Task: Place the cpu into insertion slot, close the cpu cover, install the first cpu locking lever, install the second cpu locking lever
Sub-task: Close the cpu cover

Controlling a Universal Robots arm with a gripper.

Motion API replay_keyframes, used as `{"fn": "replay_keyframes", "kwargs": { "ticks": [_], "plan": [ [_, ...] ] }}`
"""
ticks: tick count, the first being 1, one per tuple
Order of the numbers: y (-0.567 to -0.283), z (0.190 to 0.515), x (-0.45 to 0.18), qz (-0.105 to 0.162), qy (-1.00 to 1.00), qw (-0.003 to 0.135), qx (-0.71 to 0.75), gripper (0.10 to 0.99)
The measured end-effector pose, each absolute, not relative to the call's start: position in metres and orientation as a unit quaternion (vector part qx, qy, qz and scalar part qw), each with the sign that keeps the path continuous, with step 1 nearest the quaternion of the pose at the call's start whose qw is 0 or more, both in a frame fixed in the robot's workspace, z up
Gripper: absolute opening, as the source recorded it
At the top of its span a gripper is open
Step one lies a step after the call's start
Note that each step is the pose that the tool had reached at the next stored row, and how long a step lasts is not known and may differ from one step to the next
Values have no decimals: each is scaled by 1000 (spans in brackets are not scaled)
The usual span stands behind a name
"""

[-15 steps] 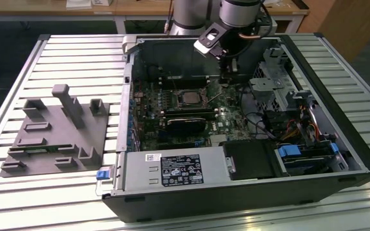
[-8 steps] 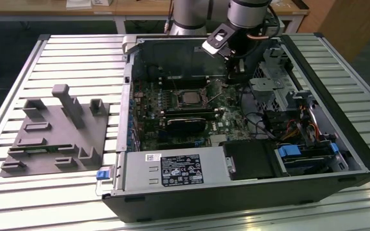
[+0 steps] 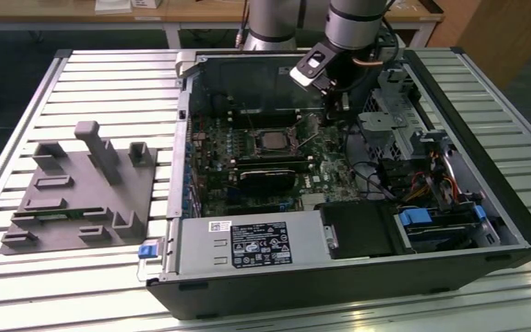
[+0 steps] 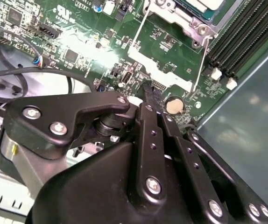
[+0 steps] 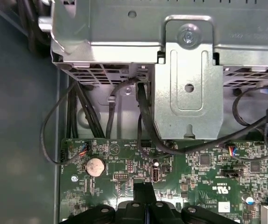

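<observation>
Slatted desk carries the open computer case, green motherboard inside. My end effector hangs low over the board, fingers pressed together, gripping nothing. Insertion slot is near, with the cpu lying in it.

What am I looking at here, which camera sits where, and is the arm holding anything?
This is one robot arm whose black gripper reaches into an open black desktop computer case. The case lies on a slatted metal table.

The exterior view is taken from a camera off the arm. Both wrist views ride on the arm and look past the gripper at the green circuit board.

A grey moulded fixture lies on the table, towards the exterior view's left.

The small square silvery-rimmed socket sits mid-board. In the second wrist view a pale silvery chip lies in it, with thin wire levers sticking out.

The gripper looks shut, with nothing held.
</observation>
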State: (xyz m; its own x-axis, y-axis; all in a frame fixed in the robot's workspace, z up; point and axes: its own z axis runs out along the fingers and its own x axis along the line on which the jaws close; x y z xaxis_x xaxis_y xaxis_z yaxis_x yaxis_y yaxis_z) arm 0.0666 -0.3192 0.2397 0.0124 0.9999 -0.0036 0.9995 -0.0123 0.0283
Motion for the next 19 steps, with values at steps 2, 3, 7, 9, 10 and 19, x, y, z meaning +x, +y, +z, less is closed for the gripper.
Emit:
{"fn": "replay_keyframes", "kwargs": {
  "ticks": [2, 3, 7, 9, 10, 19],
  "plan": [
    [-319, 236, 67, 9, 703, 11, 711, 106],
    [-319, 236, 67, 9, 703, 11, 711, 106],
    [-319, 236, 67, 9, 703, 11, 711, 106],
    [-319, 235, 66, 9, 703, 11, 711, 106],
    [-319, 235, 65, 9, 703, 11, 711, 106],
    [-319, 235, 56, 9, 703, 11, 711, 106]
  ]
}}
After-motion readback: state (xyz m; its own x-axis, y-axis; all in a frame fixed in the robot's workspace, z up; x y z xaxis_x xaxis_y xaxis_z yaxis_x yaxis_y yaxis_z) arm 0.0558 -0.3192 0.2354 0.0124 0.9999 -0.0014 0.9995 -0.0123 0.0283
